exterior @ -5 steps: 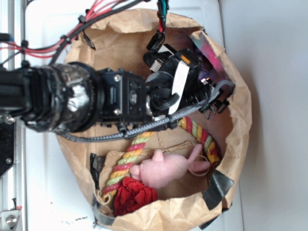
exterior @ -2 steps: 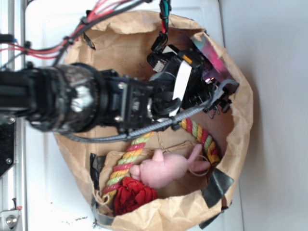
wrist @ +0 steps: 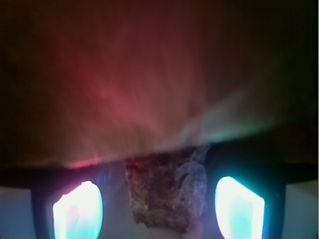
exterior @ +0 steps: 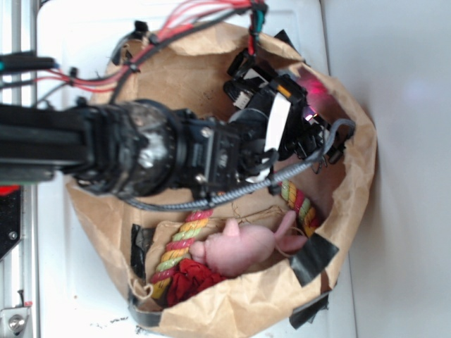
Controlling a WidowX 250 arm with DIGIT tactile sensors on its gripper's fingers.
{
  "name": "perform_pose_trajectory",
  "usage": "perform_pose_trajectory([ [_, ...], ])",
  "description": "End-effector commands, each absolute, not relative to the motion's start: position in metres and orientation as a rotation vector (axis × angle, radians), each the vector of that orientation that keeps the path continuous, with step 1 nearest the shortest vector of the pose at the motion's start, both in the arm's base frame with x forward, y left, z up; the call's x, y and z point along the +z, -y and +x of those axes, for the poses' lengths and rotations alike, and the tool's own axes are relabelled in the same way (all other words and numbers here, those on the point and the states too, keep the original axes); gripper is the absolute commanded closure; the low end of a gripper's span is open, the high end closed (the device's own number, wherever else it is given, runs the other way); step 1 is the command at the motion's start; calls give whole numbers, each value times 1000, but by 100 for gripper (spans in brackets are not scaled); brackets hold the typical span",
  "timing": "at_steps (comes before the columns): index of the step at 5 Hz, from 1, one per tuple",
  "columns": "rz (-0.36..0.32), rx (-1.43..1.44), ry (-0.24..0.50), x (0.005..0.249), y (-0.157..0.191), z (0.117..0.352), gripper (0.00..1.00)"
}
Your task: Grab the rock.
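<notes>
In the wrist view the rock (wrist: pixel 164 191), a rough brown-grey lump, sits between my two glowing fingertips (wrist: pixel 77 209), with a gap on each side. My gripper (wrist: pixel 158 209) is open around it and not touching it. Behind the rock rises the brown paper wall. In the exterior view my gripper (exterior: pixel 330 144) is pressed deep into the right side of the paper bag (exterior: pixel 352 204); the rock is hidden there by the arm and jaws.
Inside the bag lie a pink plush toy (exterior: pixel 243 246), a red ruffled fabric ball (exterior: pixel 192 278) and a coloured rope (exterior: pixel 180 246). Black tape patches (exterior: pixel 313 257) mark the bag's rim. Red cables (exterior: pixel 176 28) run over the bag's top edge.
The arm has pushed further right and into the bag's right wall, which bulges outward. The bag's lower rim has folded up over part of the red ball.
</notes>
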State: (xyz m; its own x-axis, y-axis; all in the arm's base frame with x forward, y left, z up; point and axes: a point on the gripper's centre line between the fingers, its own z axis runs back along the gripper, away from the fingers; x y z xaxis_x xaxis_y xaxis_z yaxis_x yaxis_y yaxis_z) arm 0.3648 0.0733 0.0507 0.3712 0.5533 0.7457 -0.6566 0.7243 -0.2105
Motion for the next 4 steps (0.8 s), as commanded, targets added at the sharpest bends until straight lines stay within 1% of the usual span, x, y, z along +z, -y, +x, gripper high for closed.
perform_pose_trajectory([
  [1, 130, 775, 962, 81, -87, 379, 100],
  [2, 141, 759, 976, 80, -85, 376, 100],
  [3, 141, 750, 971, 81, -83, 374, 100],
  [4, 124, 742, 969, 85, -84, 370, 100],
])
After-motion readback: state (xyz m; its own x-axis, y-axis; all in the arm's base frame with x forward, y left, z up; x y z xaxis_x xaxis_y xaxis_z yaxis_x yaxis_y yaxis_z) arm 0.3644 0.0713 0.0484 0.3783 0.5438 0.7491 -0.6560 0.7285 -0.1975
